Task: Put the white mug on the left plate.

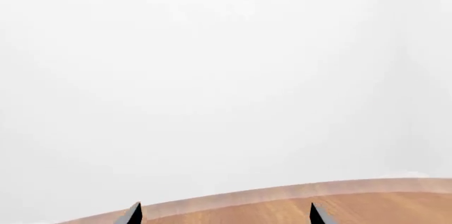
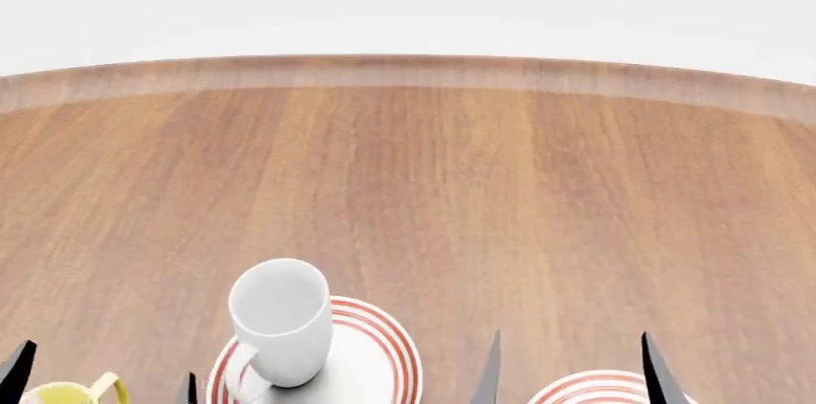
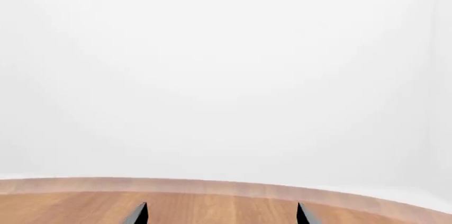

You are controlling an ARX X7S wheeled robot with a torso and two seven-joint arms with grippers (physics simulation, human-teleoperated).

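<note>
Head view only: white mug (image 2: 281, 320) sitting upright on left plate (image 2: 370, 351)
Mug: glossy, all-white
Left gripper (image 1: 224, 214): fingers standing apart
Right gripper (image 3: 221, 213): fingers standing apart

White mug (image 2: 281, 321) standing upright on left plate (image 2: 370, 351), between left end effector (image 2: 102, 380) and right end effector (image 2: 570, 366), nearer the left one. Second plate (image 2: 599, 390) near right end effector's fingertips. Small mug (image 2: 71, 393) near left end effector's fingertips. Tabletop (image 2: 510, 184) stretching ahead of both.
</note>
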